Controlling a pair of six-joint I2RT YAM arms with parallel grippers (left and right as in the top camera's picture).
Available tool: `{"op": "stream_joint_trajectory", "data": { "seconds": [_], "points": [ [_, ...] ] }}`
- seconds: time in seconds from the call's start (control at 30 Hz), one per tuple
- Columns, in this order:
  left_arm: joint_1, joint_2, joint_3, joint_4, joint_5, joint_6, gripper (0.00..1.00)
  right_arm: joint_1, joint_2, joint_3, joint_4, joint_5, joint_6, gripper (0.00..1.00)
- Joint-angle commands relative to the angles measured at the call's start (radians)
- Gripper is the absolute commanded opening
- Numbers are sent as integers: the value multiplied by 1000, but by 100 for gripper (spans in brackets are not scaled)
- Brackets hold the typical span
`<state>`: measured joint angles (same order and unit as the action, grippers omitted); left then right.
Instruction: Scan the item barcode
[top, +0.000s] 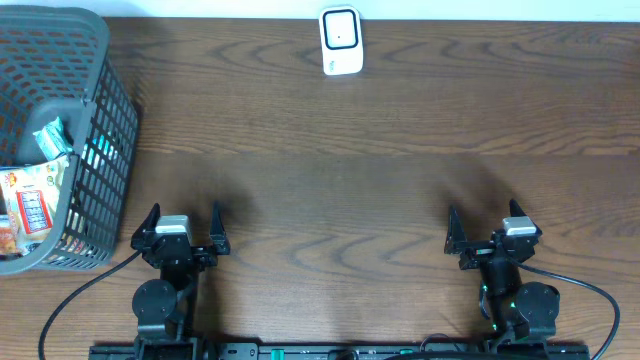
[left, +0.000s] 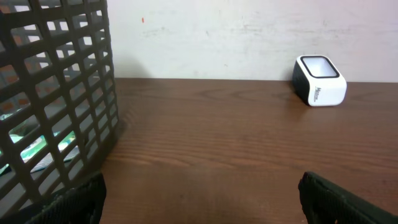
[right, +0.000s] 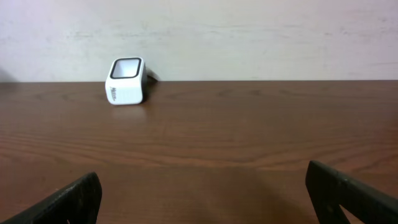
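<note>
Task item: a packet (top: 30, 205) printed in orange, white and red lies in the basket (top: 112, 140) at the left edge of the overhead frame. No barcode can be made out on it. A teal-and-silver packet (top: 50, 138) sits just above it in the same basket. The basket is dark grey plastic mesh. In the left wrist view its wall (left: 68, 81) fills the left third of the frame, with green and white packaging showing through the holes.

The scanner (top: 340, 41) is a small white box with a dark-rimmed pale window, at upper centre of the overhead frame on the far edge of the table (top: 350, 170). It is well apart from the basket and from both arms. It shows upper right in the left wrist view (left: 319, 81) and upper left in the right wrist view (right: 126, 81).

The left gripper (top: 184, 218) is at lower left, just beside the basket's lower right corner, with jaws spread wide and nothing between them. The right gripper (top: 484, 222) is at lower right, also wide apart and empty. Bare wood lies between each gripper and the scanner. The basket wall stands between the left gripper and the packets.
</note>
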<state>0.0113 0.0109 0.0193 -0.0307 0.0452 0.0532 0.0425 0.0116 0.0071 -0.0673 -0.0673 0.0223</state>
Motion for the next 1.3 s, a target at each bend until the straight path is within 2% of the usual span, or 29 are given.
{"op": "stream_joint_trajectory", "data": {
  "seconds": [0.0,0.93,0.97,1.03,1.07,1.13,1.2,1.27],
  "points": [
    [-2,-7,-15,-40,-31,10,98,-2,-5,-1,-4,1,14,99],
    [-2,-7,-15,-38,-32,7,98,-2,-5,-1,-4,1,14,99],
    [-2,-7,-15,-19,-1,-25,98,-2,-5,-1,-4,1,14,99],
    [-2,-7,-15,36,171,-112,98,-2,-5,-1,-4,1,14,99],
    [-2,-7,-15,64,287,-124,98,-2,-5,-1,-4,1,14,99],
    [-2,-7,-15,126,421,-122,98,-2,-5,-1,-4,1,14,99],
    [-2,-7,-15,196,441,-122,98,-2,-5,-1,-4,1,14,99],
    [-2,-7,-14,336,440,-141,98,-2,-5,-1,-4,1,14,99]
  ]
}}
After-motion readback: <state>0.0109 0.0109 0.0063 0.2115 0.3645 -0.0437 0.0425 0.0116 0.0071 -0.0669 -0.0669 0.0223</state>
